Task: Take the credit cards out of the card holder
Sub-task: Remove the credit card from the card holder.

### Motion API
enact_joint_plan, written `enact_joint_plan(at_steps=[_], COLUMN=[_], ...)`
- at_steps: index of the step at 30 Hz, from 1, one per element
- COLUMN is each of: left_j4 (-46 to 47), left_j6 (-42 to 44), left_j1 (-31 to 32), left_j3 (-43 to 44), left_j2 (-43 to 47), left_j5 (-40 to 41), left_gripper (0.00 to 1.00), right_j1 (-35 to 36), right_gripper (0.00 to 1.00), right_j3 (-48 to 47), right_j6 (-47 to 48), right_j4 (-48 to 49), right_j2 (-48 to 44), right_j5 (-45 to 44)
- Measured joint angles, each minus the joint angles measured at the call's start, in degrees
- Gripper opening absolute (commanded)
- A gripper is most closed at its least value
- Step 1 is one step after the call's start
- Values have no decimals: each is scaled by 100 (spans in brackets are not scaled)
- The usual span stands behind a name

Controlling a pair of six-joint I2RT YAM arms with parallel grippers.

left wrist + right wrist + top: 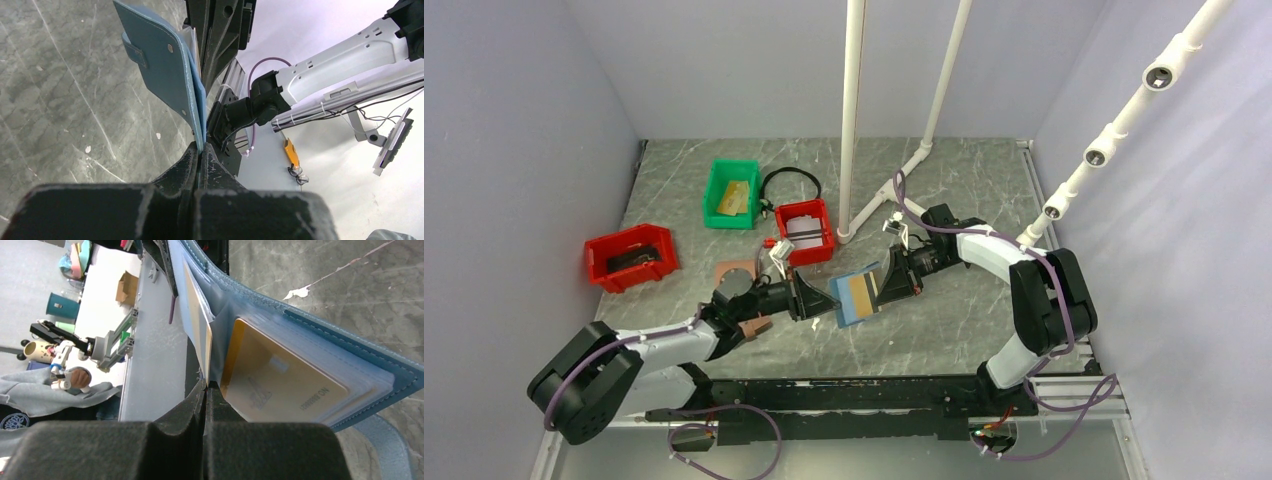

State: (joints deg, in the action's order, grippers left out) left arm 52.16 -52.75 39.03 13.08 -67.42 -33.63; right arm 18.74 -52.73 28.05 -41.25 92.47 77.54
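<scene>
Holds the card holder (861,296) up between both arms, mid-table, opened like a book and apparently clear of the grey table (964,330).

Clamps the blue outer flap in the left gripper (200,150), pads pressed tight together on the flap's edge. Shows the snap tab (135,50) on the outside face of that flap, towards the table side in the left wrist view.

Pinches a pale inner leaf of the holder in the right gripper (206,384), pads hard together with no gap. Cannot tell whether that pinch catches only the pocket material or also the card inside it.

Keeps both cards in the holder:
- gold-tan card (280,382) seated in the clear pocket against the blue outer cover, printed face towards the right wrist camera, just beside the right pads
- second card (199,335) visible only as a thin gold edge inside the pinched leaf, rising straight up from the pads

Puts the two grippers close together, facing each other across the holder, left one on the near-left side and right one on the far-right side.

Elsewhere on the table, well apart from the holder:
- green bin (731,193) at the back left, with tan flat pieces in it
- red bin (805,231) just right of it
- second red bin (632,256) far left, dark contents, too small to identify
- brown wallet (732,271) behind the left gripper
- black cable loop (790,180) at the back
- white pipes (852,120) standing behind the red bin
</scene>
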Motion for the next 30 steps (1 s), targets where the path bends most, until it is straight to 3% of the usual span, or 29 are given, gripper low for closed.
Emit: enact_joint_plan(at_steps=[14,30], left_j4=[-621,-723], left_j6=[57,-2], left_j1=[-256,-435], left_j3=[-391,-713], left_j2=[796,938], left_j5=[7,42], left_gripper=[0,0], right_j1=[-111,-195], right_gripper=[0,0], right_j3=[-7,-7], right_j6=[190,201], right_j4=[-125,-142], right_j2=[28,120], right_j5=[46,-212])
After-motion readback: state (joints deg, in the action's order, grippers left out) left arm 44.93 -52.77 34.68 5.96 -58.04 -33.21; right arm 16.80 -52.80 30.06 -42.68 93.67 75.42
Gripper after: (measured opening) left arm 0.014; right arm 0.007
